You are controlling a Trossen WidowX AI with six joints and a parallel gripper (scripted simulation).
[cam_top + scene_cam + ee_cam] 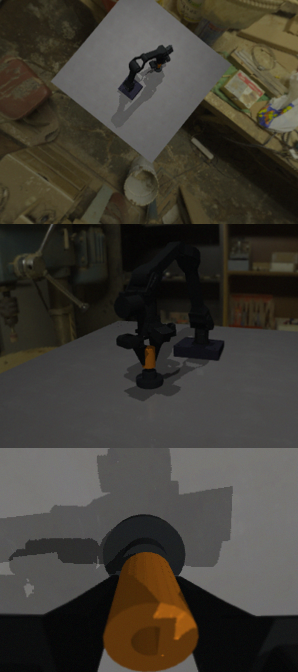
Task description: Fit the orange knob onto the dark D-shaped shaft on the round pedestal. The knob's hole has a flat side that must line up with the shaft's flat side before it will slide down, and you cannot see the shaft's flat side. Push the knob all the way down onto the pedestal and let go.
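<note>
The orange knob (159,66) (150,358) (146,598) stands upright between the fingers of my gripper (150,363) (146,581), which is shut on it. Its top face in the wrist view shows a D-shaped hole with the flat side to the right. The round dark pedestal (149,381) (144,528) is directly below the knob, with a narrower dark collar on top. The knob's lower end is at or just above that collar; contact cannot be told. The shaft is hidden, and so is its flat side.
The arm's dark square base (130,88) (199,349) stands on the grey table top (149,131) (93,403), behind the pedestal in the exterior view. The arm arches over from the base to the knob. Shadows of the arm fall around the pedestal.
</note>
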